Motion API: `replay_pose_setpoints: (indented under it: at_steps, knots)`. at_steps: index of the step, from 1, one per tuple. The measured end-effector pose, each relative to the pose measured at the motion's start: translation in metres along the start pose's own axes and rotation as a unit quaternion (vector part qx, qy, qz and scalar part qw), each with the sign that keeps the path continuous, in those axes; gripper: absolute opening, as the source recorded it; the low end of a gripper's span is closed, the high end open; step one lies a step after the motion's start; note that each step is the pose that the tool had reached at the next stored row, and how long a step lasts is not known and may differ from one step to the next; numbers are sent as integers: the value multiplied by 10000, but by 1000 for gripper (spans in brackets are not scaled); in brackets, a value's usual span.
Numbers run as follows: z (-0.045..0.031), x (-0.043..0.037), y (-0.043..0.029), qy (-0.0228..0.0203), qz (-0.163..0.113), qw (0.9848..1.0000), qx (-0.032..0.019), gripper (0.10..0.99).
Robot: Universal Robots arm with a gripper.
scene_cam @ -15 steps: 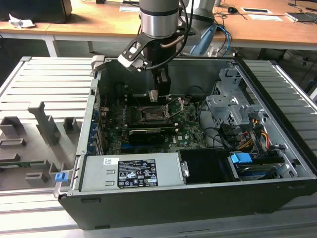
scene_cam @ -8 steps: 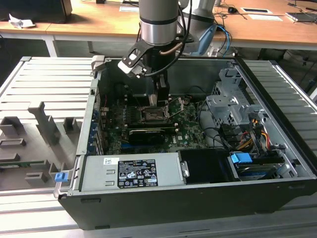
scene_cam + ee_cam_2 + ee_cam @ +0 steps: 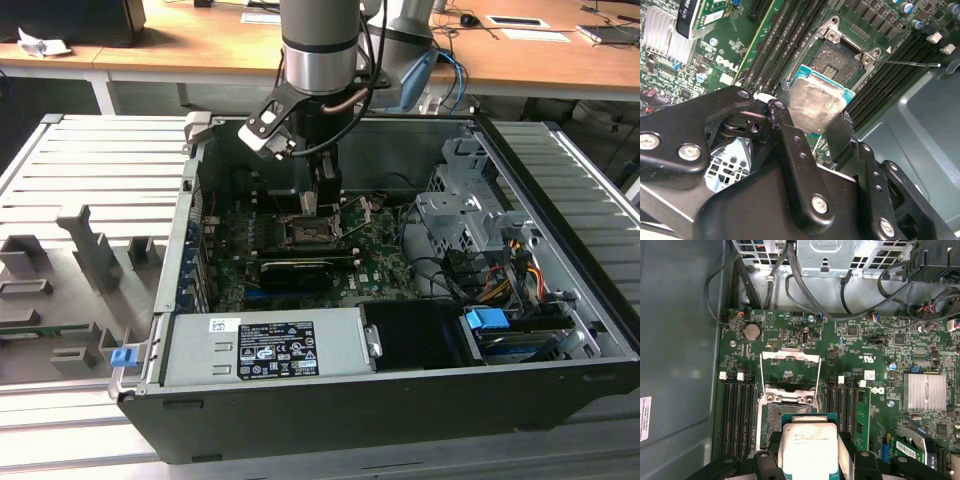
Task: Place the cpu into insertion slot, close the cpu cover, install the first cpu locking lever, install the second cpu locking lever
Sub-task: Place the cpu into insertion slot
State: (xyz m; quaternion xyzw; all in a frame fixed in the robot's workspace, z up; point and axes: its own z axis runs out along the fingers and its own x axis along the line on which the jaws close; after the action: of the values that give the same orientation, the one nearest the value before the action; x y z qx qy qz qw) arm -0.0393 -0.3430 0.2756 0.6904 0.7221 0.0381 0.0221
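Exterior view: The arm (image 3: pixel 318 60) reaches down into an open case (image 3: pixel 400 405) that lies on a ribbed grey table (image 3: pixel 100 160). The tool (image 3: pixel 318 200) hangs just above the green board (image 3: pixel 385 262), directly over the slot (image 3: pixel 308 231). A long black card (image 3: pixel 295 270) lies just beside the slot, between it and the silver power supply (image 3: pixel 265 345). What the tool carries cannot be made out here.

Second wrist view: The tool (image 3: pixel 810 117) is closed on the cpu (image 3: pixel 815 105), with its black fingers (image 3: pixel 790 145) pressing on two opposite edges. The cpu is clear of the board and tilted, silver face toward the camera. Its far edge overlaps the near rim of the slot (image 3: pixel 840 57). The slot lies uncovered, its dark contact field exposed inside a metal rim. A thin metal rod (image 3: pixel 910 63) runs out from the rim's corner. Black memory slots (image 3: pixel 785 35) run along both sides.

First wrist view: The tool (image 3: pixel 812 462) grips the cpu (image 3: pixel 810 445) at both sides. The cpu sits above the near part of the slot (image 3: pixel 772 417), not seated. The cover (image 3: pixel 790 356) is swung back off the slot and stands over the board beyond it. Memory slots (image 3: pixel 737 415) flank the slot on both sides, and a finned heatsink (image 3: pixel 925 390) sits well apart.
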Motion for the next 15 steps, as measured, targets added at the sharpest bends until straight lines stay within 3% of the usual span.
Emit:
replay_pose_setpoints:
  at_steps: [15]
  knots:
    - [61, -1, -5, 0, 0, 10000, 0, 529]
